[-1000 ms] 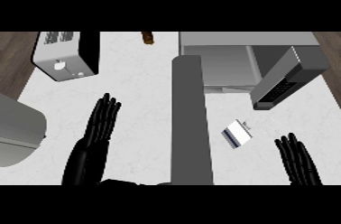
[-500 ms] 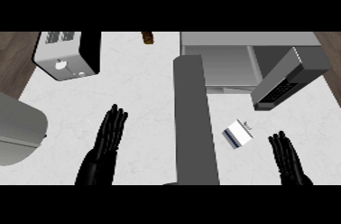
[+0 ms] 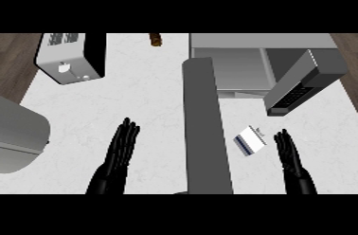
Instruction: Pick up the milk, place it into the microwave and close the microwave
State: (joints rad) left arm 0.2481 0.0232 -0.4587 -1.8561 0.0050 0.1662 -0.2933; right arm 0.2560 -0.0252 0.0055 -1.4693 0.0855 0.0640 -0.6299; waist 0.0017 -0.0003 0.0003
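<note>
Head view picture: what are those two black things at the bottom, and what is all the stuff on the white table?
Those are a robot's two hands. The camera sits in the robot's head and looks steeply down, so you see only its arms and hands coming in from the bottom. The black left hand and the black right hand are both open with straight fingers, and neither holds anything.

The white marbled counter carries a small white milk carton with a blue stripe, lying just left of the right hand. Behind it stands a grey microwave with its dark door swung open. At the far left is a silver toaster. The tall grey post in the middle I cannot identify.
</note>
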